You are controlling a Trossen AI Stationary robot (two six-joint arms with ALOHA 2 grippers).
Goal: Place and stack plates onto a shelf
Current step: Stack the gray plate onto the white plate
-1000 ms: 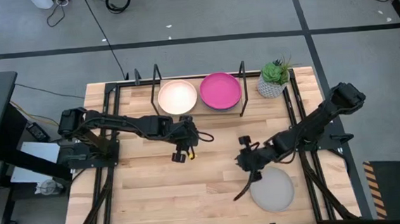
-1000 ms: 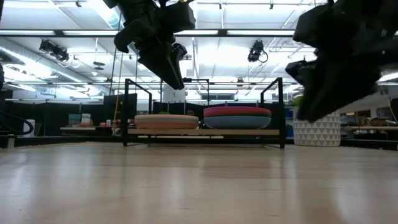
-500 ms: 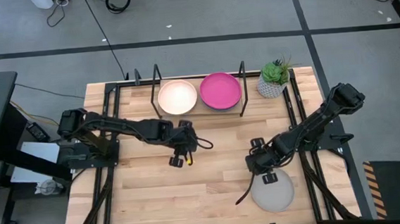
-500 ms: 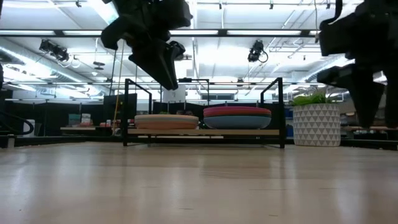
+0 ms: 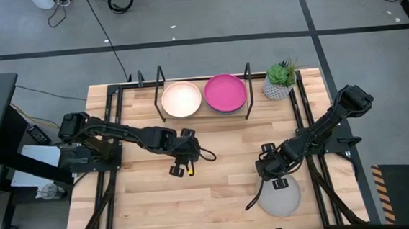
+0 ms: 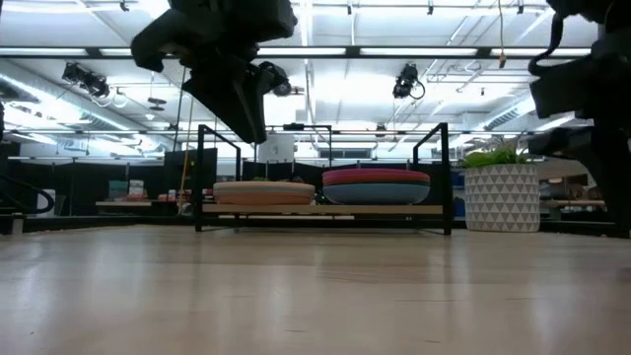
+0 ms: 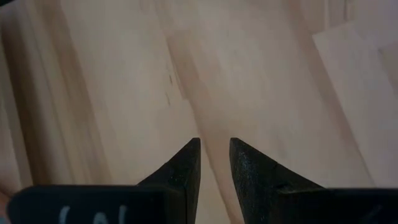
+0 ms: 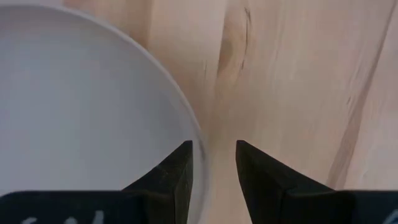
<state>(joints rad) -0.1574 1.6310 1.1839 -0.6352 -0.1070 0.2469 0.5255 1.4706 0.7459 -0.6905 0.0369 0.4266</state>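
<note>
A grey plate (image 5: 280, 198) lies flat on the table near its near right corner; the right wrist view shows it too (image 8: 81, 106). My right gripper (image 5: 277, 183) hovers at its far left rim, narrowly open, one finger over the rim and one outside (image 8: 212, 152). The shelf (image 5: 204, 114) stands at the far edge. It bears a stack topped by a cream-white plate (image 5: 181, 99) and another topped by a magenta plate (image 5: 225, 92). My left gripper (image 5: 180, 169) hangs over bare wood near the table's middle, its fingers a narrow gap apart (image 7: 215, 149). My right gripper points down at the grey plate's far left rim (image 8: 198, 140), with one finger over the plate and one outside it. I cannot tell whether either finger touches the rim.
A small potted plant (image 5: 281, 79) stands right of the shelf at the far right corner. Black wire uprights (image 6: 200, 177) rise at both shelf ends. Bare wood lies between the two grippers and in front of the shelf (image 6: 325, 209).
My left gripper has drawn back from the shelf toward the near edge and a little to the left. My right gripper has moved toward the right and near edges, coming over the grey plate's rim. The plates have stayed where they were.
</note>
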